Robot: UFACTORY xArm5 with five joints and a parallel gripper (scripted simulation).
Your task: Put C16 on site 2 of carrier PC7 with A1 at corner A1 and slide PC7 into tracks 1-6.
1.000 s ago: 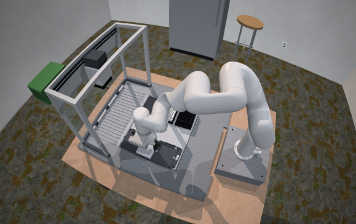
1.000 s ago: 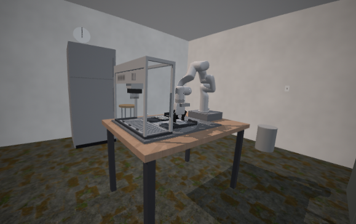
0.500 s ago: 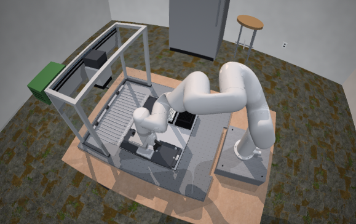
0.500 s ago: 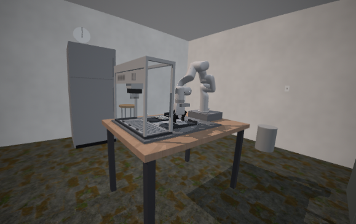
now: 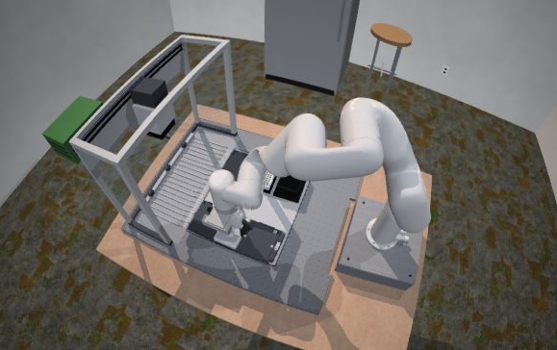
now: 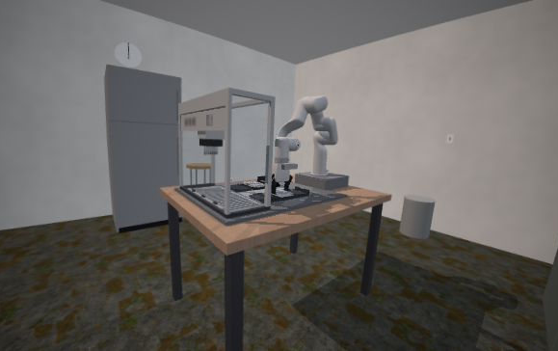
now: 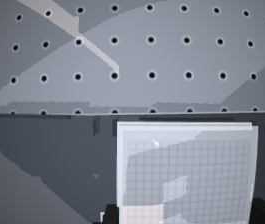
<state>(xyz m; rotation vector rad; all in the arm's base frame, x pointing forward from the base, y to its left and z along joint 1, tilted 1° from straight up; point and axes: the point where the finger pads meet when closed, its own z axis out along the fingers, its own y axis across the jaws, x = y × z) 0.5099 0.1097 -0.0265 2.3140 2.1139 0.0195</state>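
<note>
My gripper (image 5: 231,233) (image 6: 281,187) (image 7: 187,215) is shut on C16, a pale 384-well plate (image 5: 227,239) (image 7: 188,170), gripped across its width. It holds the plate level and low over the middle of the carrier, around site 2; whether the plate touches the locators cannot be told. PC7, the dark carrier (image 5: 259,238) (image 7: 48,150), lies on the apron with its handle end away from the rails (image 5: 186,178). C15, a white plate (image 5: 268,180), sits in its nest, partly hidden by the arm. C51, a black block (image 5: 290,187), sits beside it. No labels on C16 are readable.
The instrument frame (image 5: 229,87) stands over the rails, with a pipetting head (image 5: 152,108) hanging inside. The arm passes above the nests. The perforated deck (image 5: 320,231) (image 7: 133,57) borders the carrier's long side. The robot base (image 5: 376,260) stands on the right.
</note>
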